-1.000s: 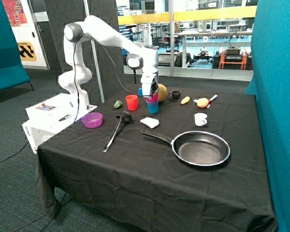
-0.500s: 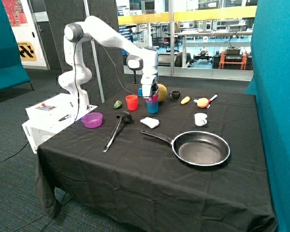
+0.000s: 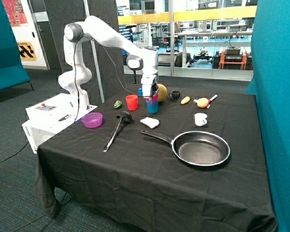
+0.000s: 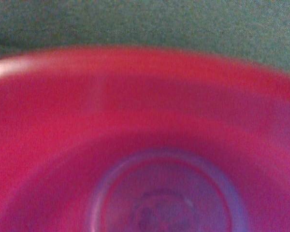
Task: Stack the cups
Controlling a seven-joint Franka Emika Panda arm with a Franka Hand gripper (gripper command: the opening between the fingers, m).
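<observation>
Cups [image 3: 152, 102]: two nested (one apart [image 3: 131, 102]).

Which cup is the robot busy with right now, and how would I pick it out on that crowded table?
Follow the white robot arm down to its pincer at the far side of the black-clothed table. Right under it a small magenta-pink plastic cup sits nested in a blue plastic cup. The red plastic cup beside them stands alone and unstacked.
</observation>
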